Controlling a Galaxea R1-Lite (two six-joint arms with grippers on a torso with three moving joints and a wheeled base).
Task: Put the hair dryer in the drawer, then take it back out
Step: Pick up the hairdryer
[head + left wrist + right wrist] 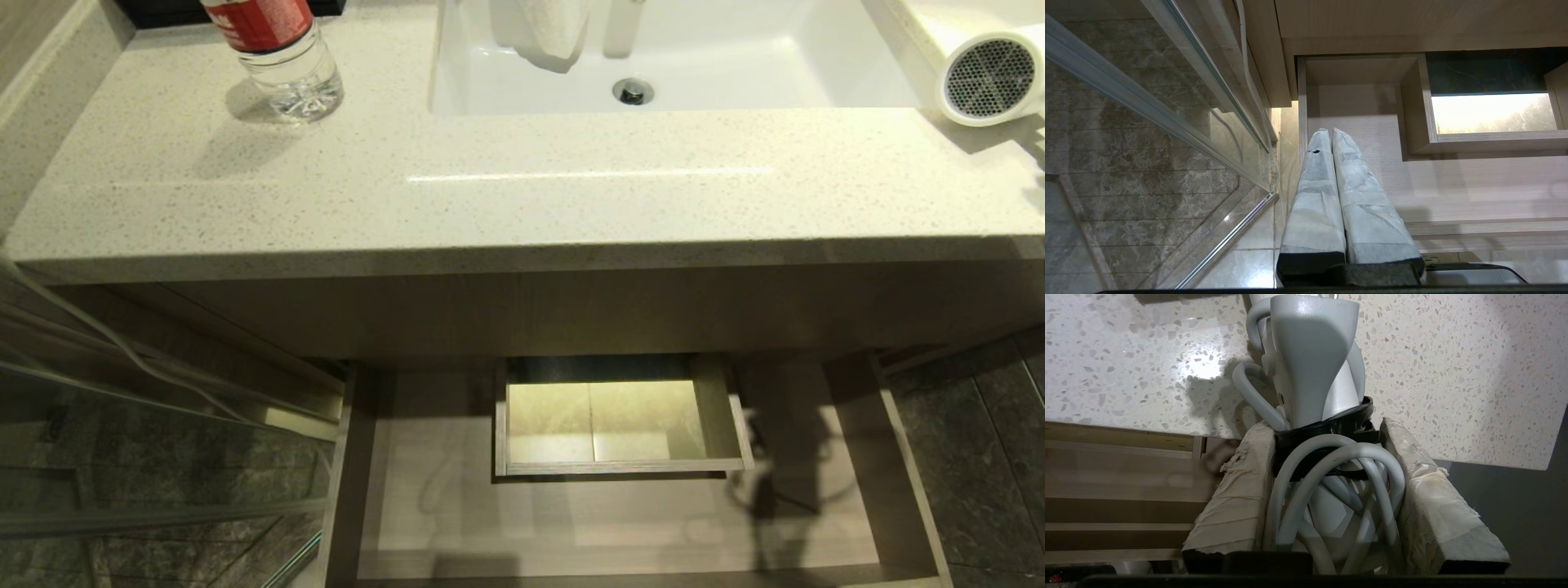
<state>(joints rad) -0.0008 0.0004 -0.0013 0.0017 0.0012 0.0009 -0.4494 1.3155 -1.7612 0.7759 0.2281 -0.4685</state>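
Note:
The white hair dryer (990, 77) hangs over the far right of the countertop, its round grey mesh grille facing me. In the right wrist view my right gripper (1327, 426) is shut on the hair dryer (1310, 367), its taped fingers (1241, 498) clamping the handle and the bundled white cord with its black tie. The drawer (457, 523) stands pulled out below the counter, and its wood-grain floor holds nothing that I can see. My left gripper (1331, 132) is shut and parked low by the drawer's (1453, 183) left side.
A clear bottle with a red label (286, 57) stands at the back left of the speckled countertop (490, 196). The white sink (735, 65) is at the back centre. A boxed cutout (620, 469) sits at the drawer's back. A glass panel (122, 490) is left.

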